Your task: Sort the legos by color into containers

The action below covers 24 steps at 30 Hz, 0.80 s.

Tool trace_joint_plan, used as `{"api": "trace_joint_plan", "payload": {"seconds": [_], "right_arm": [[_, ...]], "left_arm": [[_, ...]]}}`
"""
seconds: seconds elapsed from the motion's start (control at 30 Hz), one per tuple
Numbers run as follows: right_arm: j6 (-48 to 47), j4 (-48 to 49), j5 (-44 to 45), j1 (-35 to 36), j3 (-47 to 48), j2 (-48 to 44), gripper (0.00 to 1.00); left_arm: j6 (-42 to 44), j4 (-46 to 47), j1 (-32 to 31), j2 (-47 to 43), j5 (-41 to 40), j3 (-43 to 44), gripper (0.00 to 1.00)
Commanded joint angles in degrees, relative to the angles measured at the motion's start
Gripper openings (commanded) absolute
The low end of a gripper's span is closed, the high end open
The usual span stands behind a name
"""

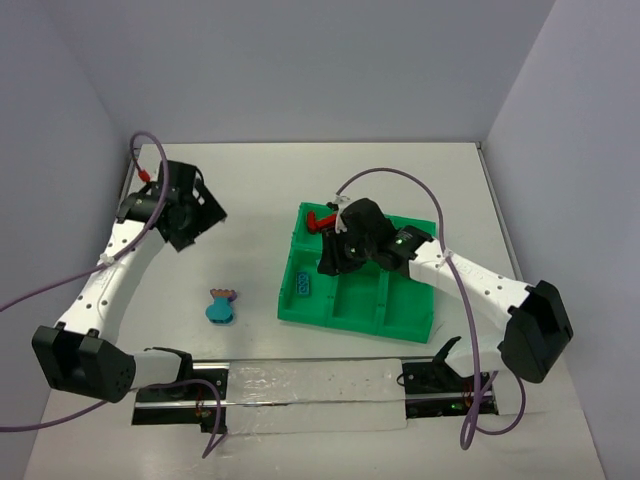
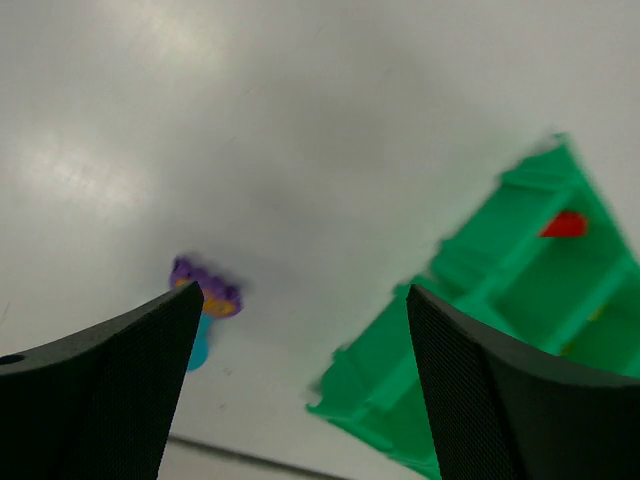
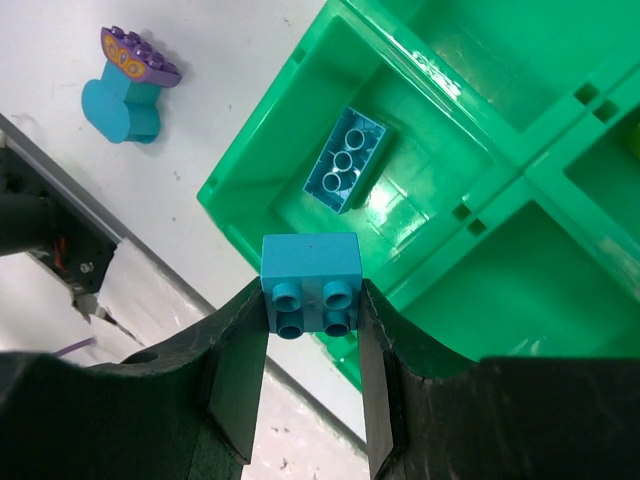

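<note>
arms [image 1: 110, 280]: white links, black joints | cables [image 1: 380, 170]: purple | fingers [image 2: 90, 400]: black, textured

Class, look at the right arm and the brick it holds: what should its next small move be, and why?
Probably shift the cyan brick over the compartment that already holds a blue brick, ready to lower and release. The right gripper is shut on the brick above the tray, and that compartment's colour appears to match.

Green tray [image 1: 410, 324] toward the tabletop's right edge, with a blue lego [image 1: 303, 286] in its near-left compartment and a red lego [image 1: 322, 221] far-left — right gripper [image 1: 333, 260] over it.
</note>
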Motion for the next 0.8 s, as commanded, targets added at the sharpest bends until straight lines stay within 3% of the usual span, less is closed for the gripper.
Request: {"api": "trace_joint_plan", "payload": {"seconds": [0.0,0.27,0.63,0.77], "right_arm": [[-2.7,2.2,2.1,1.1,4.3,1.7,0.18],[-4.7,1.3,2.5,2.5,6.2,6.4,0.52],[-4.8,-0.1,3.6,3.4,8.4,6.7,0.66],[-4.7,-0.9,4.2,3.4,10.1,5.9,0.66]], "left_arm": [[-6.1,-7.7,0.4,-3.8,-2.1,-6.3,0.9],[-10.0,-9.0,0.4,-8.2,-1.2,-18.2,0.88],[-11.1,-5.9,0.4,-8.2,2.8,-24.7,0.83],[-5.5,-1.4,0.1,-9.6,7.1,-25.9,0.75]]}}
